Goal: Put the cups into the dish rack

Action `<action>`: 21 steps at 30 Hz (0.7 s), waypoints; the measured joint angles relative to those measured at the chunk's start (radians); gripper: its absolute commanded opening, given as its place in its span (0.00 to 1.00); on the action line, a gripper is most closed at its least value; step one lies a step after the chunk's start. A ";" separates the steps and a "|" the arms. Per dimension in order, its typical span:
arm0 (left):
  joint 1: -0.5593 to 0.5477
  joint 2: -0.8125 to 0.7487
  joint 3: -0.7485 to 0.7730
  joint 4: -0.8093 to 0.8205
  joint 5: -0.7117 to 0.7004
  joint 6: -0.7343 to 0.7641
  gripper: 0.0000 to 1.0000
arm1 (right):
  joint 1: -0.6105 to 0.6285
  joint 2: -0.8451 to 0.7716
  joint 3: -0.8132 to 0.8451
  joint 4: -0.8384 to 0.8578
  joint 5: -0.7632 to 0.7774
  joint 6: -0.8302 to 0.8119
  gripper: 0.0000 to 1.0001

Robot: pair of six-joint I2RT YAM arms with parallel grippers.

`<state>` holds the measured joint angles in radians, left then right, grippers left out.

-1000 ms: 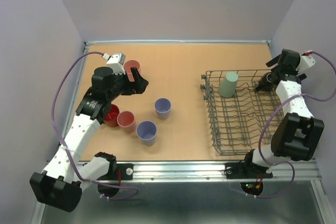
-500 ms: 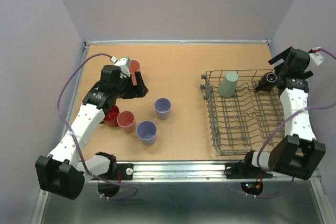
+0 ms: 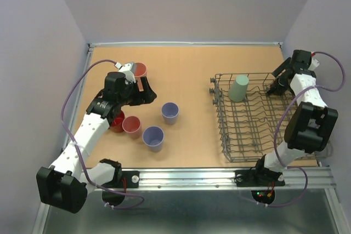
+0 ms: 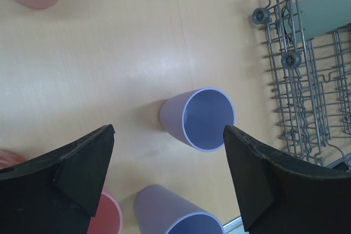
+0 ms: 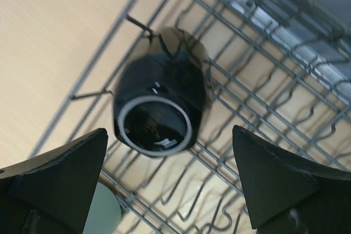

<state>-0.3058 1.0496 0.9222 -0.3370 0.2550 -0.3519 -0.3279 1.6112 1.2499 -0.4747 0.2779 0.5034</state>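
Note:
My left gripper [image 3: 147, 92] is open and empty above the table, just left of a lavender cup [image 3: 170, 112]; in the left wrist view that cup [image 4: 203, 119] stands upright between my open fingers [image 4: 169, 130]. A second lavender cup [image 3: 153, 137], two pink cups [image 3: 131, 126] [image 3: 140, 70] and the red mug [image 3: 115, 122] stand nearby. The sage-green cup [image 3: 238, 87] sits in the dish rack [image 3: 249, 152]. My right gripper [image 3: 281, 79] is open over the dark mug [image 5: 159, 102], which rests base-up on the rack wires at the far right corner.
The rack's wheeled left edge [image 4: 282, 23] is close to the right of the lavender cups. Walls enclose the table on three sides. The sage cup's base shows at the lower left of the right wrist view [image 5: 101, 212].
My left gripper has moved a little down. My right wrist has turned and shifted over the dark mug, which stays in the rack.

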 measured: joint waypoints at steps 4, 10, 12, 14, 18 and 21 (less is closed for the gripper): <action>0.000 -0.001 -0.013 0.011 0.003 -0.006 0.92 | 0.000 0.053 0.076 0.005 0.003 -0.019 1.00; 0.000 0.022 -0.013 0.041 0.006 -0.006 0.92 | 0.000 0.108 0.122 0.009 0.010 -0.034 1.00; 0.000 0.040 -0.013 0.049 0.007 -0.006 0.92 | 0.000 0.114 0.122 0.007 0.010 -0.034 1.00; 0.000 0.064 -0.013 0.057 0.008 -0.006 0.92 | 0.000 0.114 0.122 0.006 0.010 -0.033 1.00; 0.000 0.093 -0.013 0.064 0.012 -0.006 0.91 | 0.000 0.114 0.119 0.008 0.010 -0.032 1.00; 0.000 0.103 -0.013 0.068 0.020 -0.005 0.91 | 0.000 0.114 0.113 0.011 0.010 -0.032 0.98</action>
<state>-0.3058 1.1526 0.9096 -0.2687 0.2752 -0.3573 -0.3279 1.7256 1.3632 -0.4641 0.2874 0.4709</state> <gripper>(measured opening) 0.915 0.994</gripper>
